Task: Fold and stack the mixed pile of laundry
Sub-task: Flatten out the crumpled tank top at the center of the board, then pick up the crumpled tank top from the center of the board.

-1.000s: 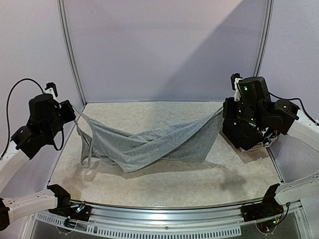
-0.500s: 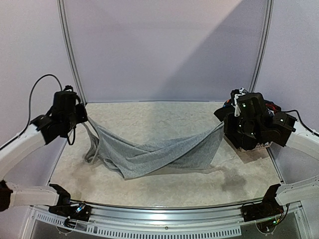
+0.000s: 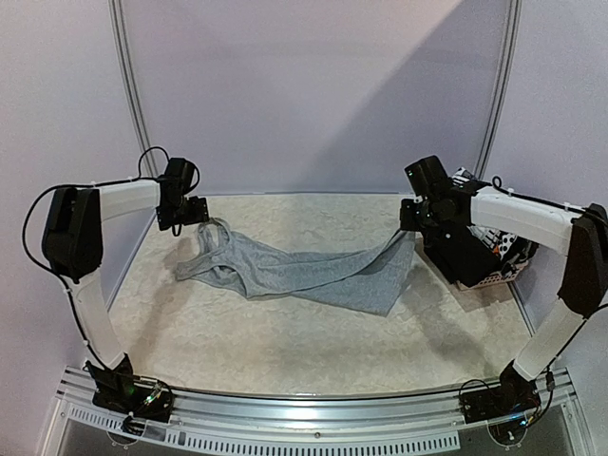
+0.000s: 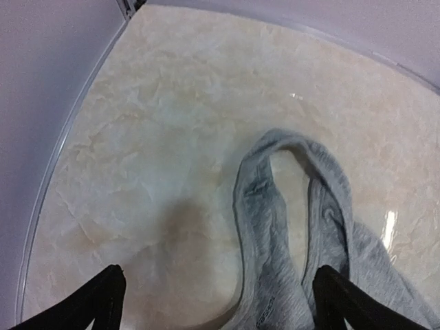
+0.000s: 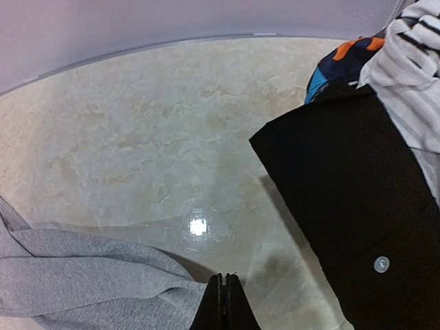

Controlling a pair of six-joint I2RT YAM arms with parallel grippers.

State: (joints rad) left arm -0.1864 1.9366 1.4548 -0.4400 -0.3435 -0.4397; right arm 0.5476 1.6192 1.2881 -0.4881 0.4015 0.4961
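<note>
A light grey garment [image 3: 313, 275] lies stretched across the table, its looped strap end [image 4: 275, 227] at the far left. My left gripper [image 3: 193, 213] hovers just over that strap end, open, its fingers [image 4: 103, 295] clear of the cloth. My right gripper [image 3: 414, 226] is shut on the garment's right corner [image 5: 172, 292], which rises off the table to it. The rest of the laundry pile sits at the right: black trousers [image 5: 357, 206], a white black-striped piece [image 5: 412, 55] and blue and orange bits [image 5: 337, 62].
A perforated basket [image 3: 499, 271] holds the pile at the table's right edge, close beside my right arm. White frame posts [image 3: 133, 114] and the back wall bound the far side. A rail [image 3: 313, 404] runs along the near edge.
Both arms swung toward the far side and lowered the garment onto the table. The left gripper opened and let go of the strap end; the right stayed shut.
</note>
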